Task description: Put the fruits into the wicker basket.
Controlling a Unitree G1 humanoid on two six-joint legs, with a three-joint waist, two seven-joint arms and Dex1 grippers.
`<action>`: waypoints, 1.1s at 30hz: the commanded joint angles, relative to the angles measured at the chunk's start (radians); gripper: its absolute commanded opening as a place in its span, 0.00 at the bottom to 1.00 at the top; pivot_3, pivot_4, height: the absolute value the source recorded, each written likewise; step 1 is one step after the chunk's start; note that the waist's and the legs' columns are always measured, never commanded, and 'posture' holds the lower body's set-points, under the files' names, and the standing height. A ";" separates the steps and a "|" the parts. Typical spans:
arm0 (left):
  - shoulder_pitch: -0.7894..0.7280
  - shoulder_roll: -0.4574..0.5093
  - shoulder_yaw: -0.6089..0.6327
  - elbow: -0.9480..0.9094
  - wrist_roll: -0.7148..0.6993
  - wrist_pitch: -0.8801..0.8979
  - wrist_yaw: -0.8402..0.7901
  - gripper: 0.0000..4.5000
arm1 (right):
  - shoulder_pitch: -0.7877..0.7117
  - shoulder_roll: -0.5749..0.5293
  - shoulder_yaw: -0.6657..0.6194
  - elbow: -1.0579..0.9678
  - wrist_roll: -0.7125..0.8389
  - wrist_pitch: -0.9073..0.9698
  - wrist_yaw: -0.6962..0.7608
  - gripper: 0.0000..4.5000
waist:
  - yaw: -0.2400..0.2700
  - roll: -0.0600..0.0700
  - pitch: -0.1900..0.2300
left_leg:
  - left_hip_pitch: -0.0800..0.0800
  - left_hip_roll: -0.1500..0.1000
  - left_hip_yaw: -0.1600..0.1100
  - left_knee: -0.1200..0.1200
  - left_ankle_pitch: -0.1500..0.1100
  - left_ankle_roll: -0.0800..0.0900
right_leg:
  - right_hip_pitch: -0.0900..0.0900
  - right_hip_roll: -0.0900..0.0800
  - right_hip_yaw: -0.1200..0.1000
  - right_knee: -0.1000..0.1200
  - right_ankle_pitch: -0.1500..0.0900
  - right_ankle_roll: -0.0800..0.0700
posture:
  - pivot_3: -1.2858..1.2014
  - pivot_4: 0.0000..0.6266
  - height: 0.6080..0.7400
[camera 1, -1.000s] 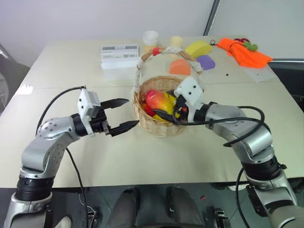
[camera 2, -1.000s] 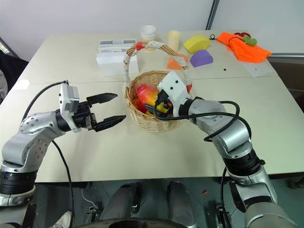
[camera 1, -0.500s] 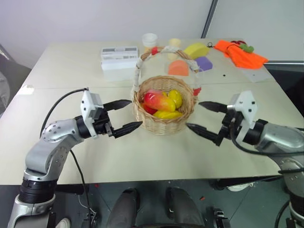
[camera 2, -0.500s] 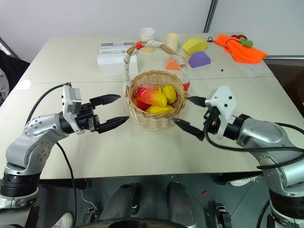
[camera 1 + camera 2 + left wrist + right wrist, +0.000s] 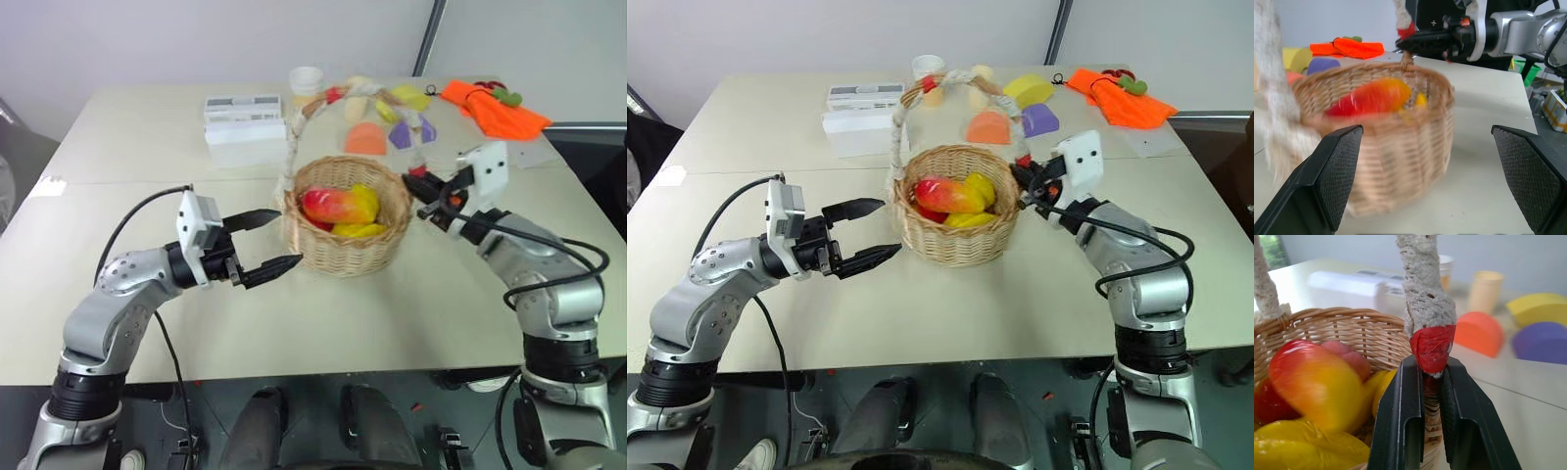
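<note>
Rough woven wicker basket (image 5: 1347, 340), glossy, probably plastic mango (image 5: 1317, 382), matt black fingers (image 5: 1400, 426).

This looks like a robot lab or test room — not a home. A plain beige table (image 5: 921, 313) stands before a bare pale wall (image 5: 774, 39). Toward its far edge lie foam blocks (image 5: 1038, 119), a paper cup (image 5: 929, 67) and a white box (image 5: 862, 119), and at the far right corner an orange cloth (image 5: 1122, 103) — props for trials.

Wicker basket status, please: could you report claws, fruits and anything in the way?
Right claw shut on the wicker basket handle base. Left claw open, beside basket. Mango and yellow fruit inside. No obstruction.
</note>
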 commanded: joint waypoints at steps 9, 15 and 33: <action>-0.040 -0.021 -0.015 -0.019 -0.005 -0.009 0.007 1.00 | -0.113 -0.149 -0.175 0.368 -0.252 -0.228 -0.266 0.11 | -0.001 0.000 0.000 | 0.000 0.000 0.006 0.000 0.000 0.000 | 0.000 0.001 0.001 0.000 0.000 0.000 | 0.52 0.24 1.00; -0.016 -0.014 0.006 -0.006 0.010 -0.006 0.029 1.00 | -0.053 -0.145 -0.190 0.307 -0.227 -0.260 -0.215 0.75 | -0.008 0.001 0.000 | 0.002 0.000 0.008 -0.001 0.000 0.001 | 0.000 0.002 0.003 0.001 0.000 0.000 | 0.52 0.24 1.00; 0.319 0.017 0.309 0.364 0.220 -0.254 0.211 1.00 | 0.451 -0.144 -0.104 -0.058 -0.004 -0.354 0.329 0.75 | -0.005 0.003 -0.001 | 0.010 0.010 0.009 -0.002 -0.001 0.002 | 0.004 0.006 0.005 0.001 -0.001 -0.005 | 0.52 0.24 1.00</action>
